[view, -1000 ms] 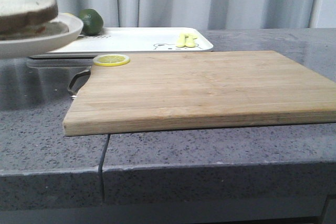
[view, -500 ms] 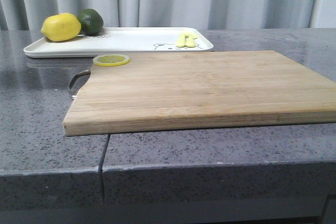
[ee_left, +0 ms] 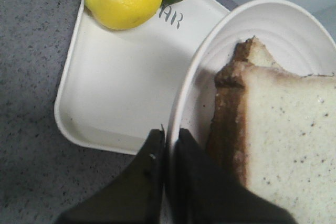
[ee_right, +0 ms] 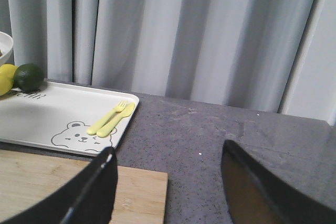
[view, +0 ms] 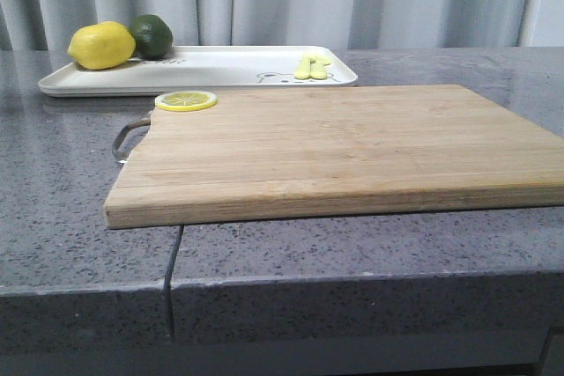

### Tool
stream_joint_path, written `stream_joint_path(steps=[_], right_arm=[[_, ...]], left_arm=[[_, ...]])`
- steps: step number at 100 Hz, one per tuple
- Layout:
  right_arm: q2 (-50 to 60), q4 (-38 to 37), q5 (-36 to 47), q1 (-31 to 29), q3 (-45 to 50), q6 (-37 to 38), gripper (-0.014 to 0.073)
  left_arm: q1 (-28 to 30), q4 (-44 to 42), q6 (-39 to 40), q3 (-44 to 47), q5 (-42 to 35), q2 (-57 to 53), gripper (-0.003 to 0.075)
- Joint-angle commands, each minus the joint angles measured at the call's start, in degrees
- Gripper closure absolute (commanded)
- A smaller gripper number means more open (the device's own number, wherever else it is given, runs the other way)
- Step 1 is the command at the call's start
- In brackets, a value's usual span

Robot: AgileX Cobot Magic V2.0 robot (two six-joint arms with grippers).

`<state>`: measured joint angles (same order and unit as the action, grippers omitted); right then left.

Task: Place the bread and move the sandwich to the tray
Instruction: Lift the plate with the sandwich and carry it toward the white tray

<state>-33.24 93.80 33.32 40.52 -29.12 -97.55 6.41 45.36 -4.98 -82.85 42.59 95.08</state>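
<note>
Plate point(ee_left: 273, 30) with sandwich point(ee_left: 283, 145) now higher, rim clenched in left claw point(ee_left: 167, 145); right claw point(ee_right: 168, 182) empty.

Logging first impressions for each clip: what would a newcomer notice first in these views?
Probably the round white plate held in the air over the tray, its rim pinched by the left gripper, with the sandwich of brown-crusted bread on it. Next, the yellow lemon and dark green avocado at the tray's left end. The wide wooden cutting board lies nearer, a lemon slice on its far left corner.
</note>
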Motion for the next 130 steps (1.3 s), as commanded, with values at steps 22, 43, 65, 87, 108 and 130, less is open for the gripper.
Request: stream_joint_path(steps=[22, 43, 65, 87, 108, 130], right_arm=[[0.24, -2.16, 0.47, -0.39, -1.55, -0.21, 0.0148], [0.24, -2.16, 0.97, -0.39, -1.55, -0.21, 0.0148], [0.24, -2.16, 1.37, -0.39, -1.55, -0.21, 0.0148], [0.24, -2.16, 2.21, -0.39, -1.55, -0.21, 0.0148], [0.24, -2.16, 3.16, -0.39, -1.55, -0.21, 0.0148], [0.24, -2.16, 4.14, -0.39, -1.55, -0.21, 0.0148]], left_arm=[[-4.64, 4.85, -0.97, -12.98, -0.95, 8.63, 0.074], [-5.57, 6.26, -0.97, -21.52, 1.17, 16.12, 0.074], [-5.57, 7.83, -0.97, -29.27, 4.24, 22.78, 0.074], [-6.31, 8.49, -0.97, -32.89, 4.2, 26.86, 0.074], [-7.33, 8.39, -0.97, -33.13, 3.2, 28.48, 0.074], [-7.46, 6.22, -0.97, -33.13, 2.63, 28.48, 0.074]])
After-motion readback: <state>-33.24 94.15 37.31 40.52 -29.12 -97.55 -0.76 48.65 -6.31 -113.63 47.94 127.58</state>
